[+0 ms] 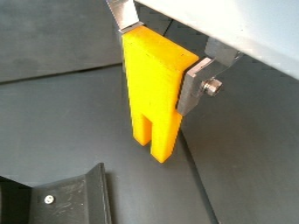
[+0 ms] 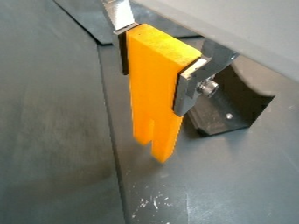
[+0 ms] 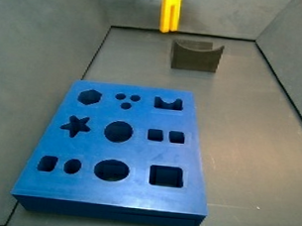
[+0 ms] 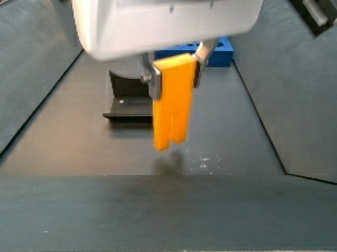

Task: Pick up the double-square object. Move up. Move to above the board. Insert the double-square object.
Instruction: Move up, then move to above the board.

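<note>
While the gripper [image 1: 163, 63] hangs well above the floor, clamping the double-square object [image 1: 155, 92] prongs-down, the board [image 3: 117, 152] seemingly lies well apart.

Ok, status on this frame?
Pincer shut on tall yellow-orange plastic block, lifted off the floor. Flat blue board not reached. Dark notched holder nearby, path clear.

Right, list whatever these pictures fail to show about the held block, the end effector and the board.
- Tall yellow-orange plastic block: top end and end effector cut off by the frame edge in a side view.
- Large flat blue holed board: mostly hidden behind the end effector body in a side view; absent from both wrist views.
- Dark olive-grey notched holder: its inside too small.
</note>
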